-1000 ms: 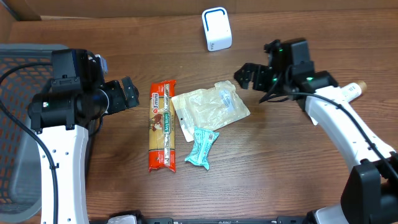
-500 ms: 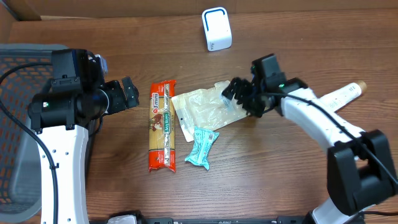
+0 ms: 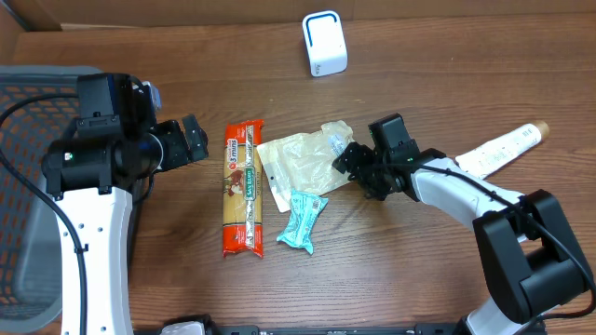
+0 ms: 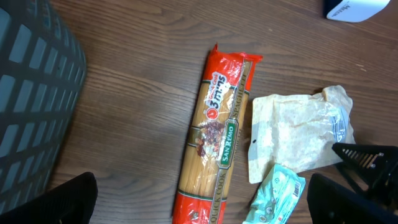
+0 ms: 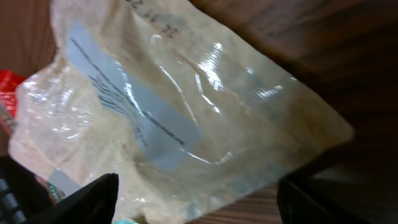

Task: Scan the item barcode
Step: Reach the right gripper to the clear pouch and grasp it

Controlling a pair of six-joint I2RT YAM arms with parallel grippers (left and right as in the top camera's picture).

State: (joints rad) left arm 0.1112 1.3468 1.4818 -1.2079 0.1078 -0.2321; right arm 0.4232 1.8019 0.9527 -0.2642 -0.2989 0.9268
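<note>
Where the brown wooden table (image 3: 419, 270) ends at its far side, a cardboard wall (image 3: 186, 11) closes off the view. A dark mesh basket (image 3: 23, 121) sits at the left edge, beside the left arm. A small white scanner (image 3: 324, 43) with a blue outline stands upright near the far side, well apart from everything else.

Three packets lie flat mid-table. A long red and yellow spaghetti pack (image 3: 244, 188) runs lengthwise, with a clear pouch (image 3: 303, 160) of pale grain just beside it on the right. A teal snack wrapper (image 3: 303, 221) lies below the pouch, its upper end touching the pouch's lower edge.

The right gripper (image 3: 349, 167) is down at the pouch's right end, where a white label sits. From above, its dark body hides that edge. In the right wrist view its fingers (image 5: 87, 199) stand wide apart at the bottom corners, and the pouch and its label fill the space ahead of them; no pinch on the plastic shows.

The left gripper (image 3: 191, 141) hangs to the left of the spaghetti pack, near the basket. Its fingers (image 4: 62, 199) are spread wide with nothing between them. Bare wood lies between the pouch and the scanner
</note>
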